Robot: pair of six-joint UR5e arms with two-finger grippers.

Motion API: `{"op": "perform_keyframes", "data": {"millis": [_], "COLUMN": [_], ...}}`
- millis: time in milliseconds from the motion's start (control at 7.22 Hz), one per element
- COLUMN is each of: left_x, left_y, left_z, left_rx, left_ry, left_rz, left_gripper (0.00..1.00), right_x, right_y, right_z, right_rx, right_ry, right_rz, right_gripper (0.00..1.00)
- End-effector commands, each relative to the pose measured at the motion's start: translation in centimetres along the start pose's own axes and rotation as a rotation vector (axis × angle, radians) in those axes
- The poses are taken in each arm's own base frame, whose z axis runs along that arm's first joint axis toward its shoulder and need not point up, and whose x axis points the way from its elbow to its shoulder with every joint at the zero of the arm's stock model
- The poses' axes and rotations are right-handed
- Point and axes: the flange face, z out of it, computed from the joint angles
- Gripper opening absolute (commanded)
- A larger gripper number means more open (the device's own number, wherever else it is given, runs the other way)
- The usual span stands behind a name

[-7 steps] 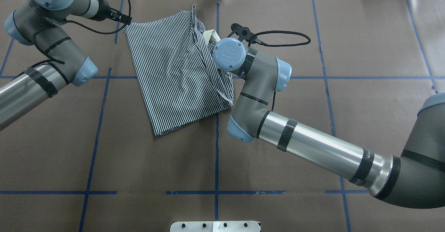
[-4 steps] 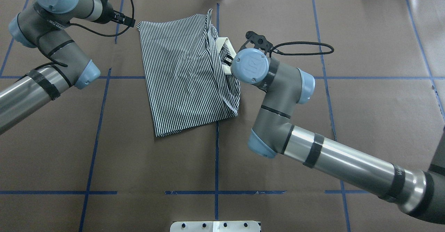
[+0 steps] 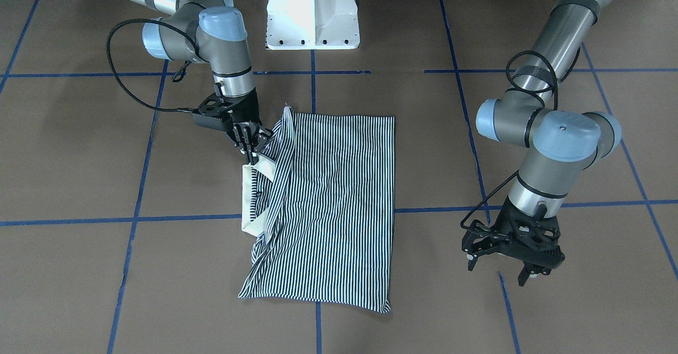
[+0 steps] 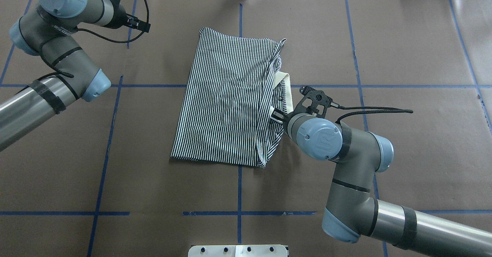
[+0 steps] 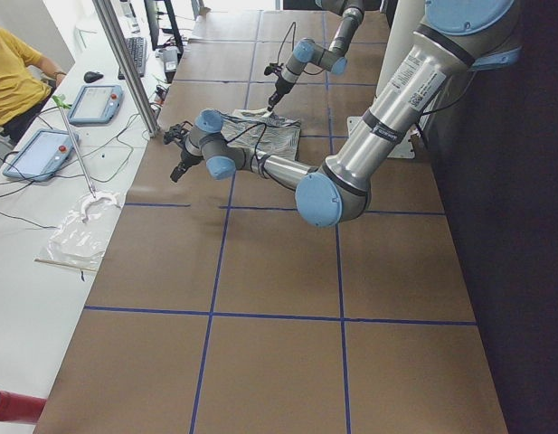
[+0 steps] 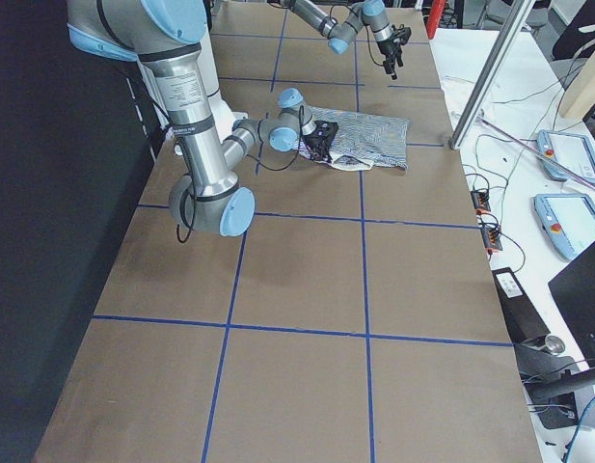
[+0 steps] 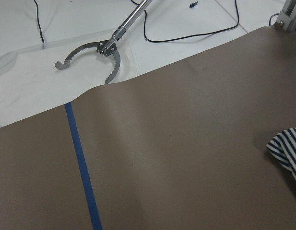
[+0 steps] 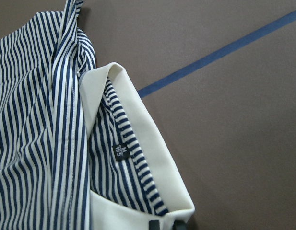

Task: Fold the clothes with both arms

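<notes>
The striped polo shirt lies folded into a rough rectangle on the brown table's middle, and it also shows in the front view. Its cream collar sticks out on the side toward my right arm. My right gripper is shut on the collar's near end, low at the table; in the right wrist view the collar and a size tag fill the frame. My left gripper is open and empty above bare table, well off the shirt's far left corner.
The white pedestal base stands at the robot's side of the table. Blue tape lines cross the brown cover. A metal grabber tool lies on the white surface past the table's far edge. An operator sits at that side.
My right gripper has pulled the shirt by its collar to the right and toward the robot, turning it squarer. The shirt's far corner has slid away from my left gripper, which has hardly moved.
</notes>
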Motion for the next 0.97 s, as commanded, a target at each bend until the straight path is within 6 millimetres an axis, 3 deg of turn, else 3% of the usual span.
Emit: {"op": "perform_keyframes", "data": {"millis": [0, 138, 277, 554, 692, 831], "left_x": [0.0, 0.1, 0.0, 0.2, 0.2, 0.5], "left_y": [0.9, 0.9, 1.1, 1.5, 1.5, 1.4], "left_z": [-0.2, -0.3, -0.3, -0.9, -0.9, -1.1], "left_rx": [-0.003, -0.002, -0.003, 0.004, 0.004, 0.006], "left_ry": [0.004, 0.005, 0.006, 0.014, 0.014, 0.019], "left_rz": [0.002, 0.002, 0.001, 0.005, 0.005, 0.007], "left_gripper": [1.00, 1.00, 1.00, 1.00, 1.00, 1.00], "right_x": [-0.5, -1.0, -1.6, -2.0, -3.4, -4.0], "right_y": [-0.6, -1.4, -0.6, 6.2, 8.9, 10.8], "right_z": [-1.7, -4.8, -6.3, -6.4, -7.2, -7.7], "right_rx": [-0.014, -0.074, -0.094, -0.072, -0.067, -0.058], "right_ry": [-0.015, 0.021, 0.066, 0.087, 0.099, 0.107], "right_rz": [-0.130, -0.220, -0.244, -0.338, -0.374, -0.403], "right_gripper": [1.00, 1.00, 1.00, 1.00, 1.00, 0.84]}}
